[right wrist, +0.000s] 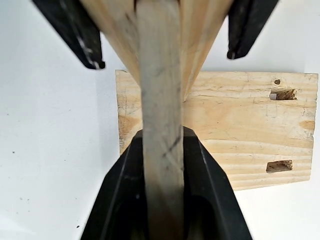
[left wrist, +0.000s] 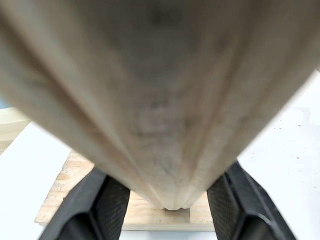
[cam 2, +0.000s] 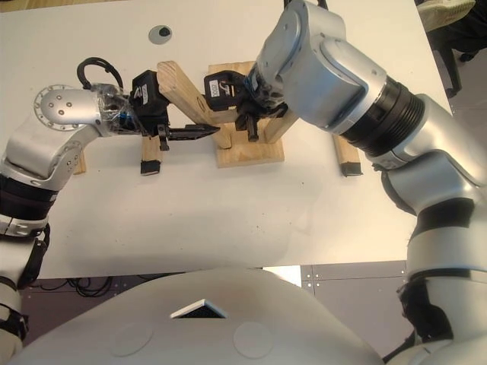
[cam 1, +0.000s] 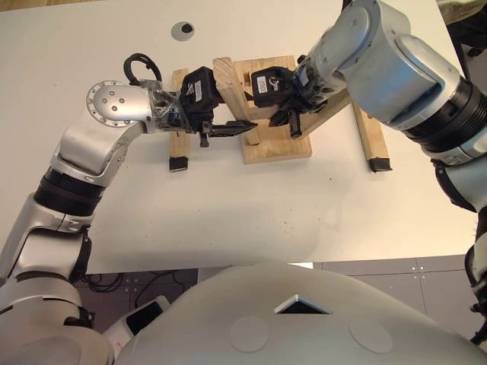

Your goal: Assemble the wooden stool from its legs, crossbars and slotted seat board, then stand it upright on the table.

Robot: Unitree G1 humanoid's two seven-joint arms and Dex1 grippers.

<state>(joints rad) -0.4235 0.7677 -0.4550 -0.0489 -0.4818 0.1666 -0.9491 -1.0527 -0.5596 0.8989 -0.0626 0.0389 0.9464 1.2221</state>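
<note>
The white table (cam 1: 228, 205) carries all the parts. On each side of the work area a loose leg lies flat with its black-capped end toward me: the left loose leg (cam 1: 177, 144) passes under my left wrist, and the right loose leg (cam 1: 370, 137) lies apart from the other parts, beside my right forearm. Between them, at centre, the seat board (cam 1: 283, 150) lies flat on the table. The right wrist view shows two slots (right wrist: 282, 94) cut near one of its edges. The left gripper (cam 1: 249, 127) sits at the board's left edge with its fingers pointing toward my right arm. Its jaws are closed on a tilted leg (cam 1: 228, 80). In the left wrist view the wood fills the gap between both pads (left wrist: 102, 205), and the leg's lower end stands in a slot in the board. The right gripper (cam 1: 286, 122) sits over the near half of the board with its fingers pointing down. Its jaws are narrow and clamped on a wooden bar (right wrist: 159, 115), with a black finger against each side of it. The bar runs out over the board toward the tilted leg, and I cannot tell whether the two pieces are joined. Beyond the work area, a small round grey disc (cam 1: 183, 30) sits on the table.
</note>
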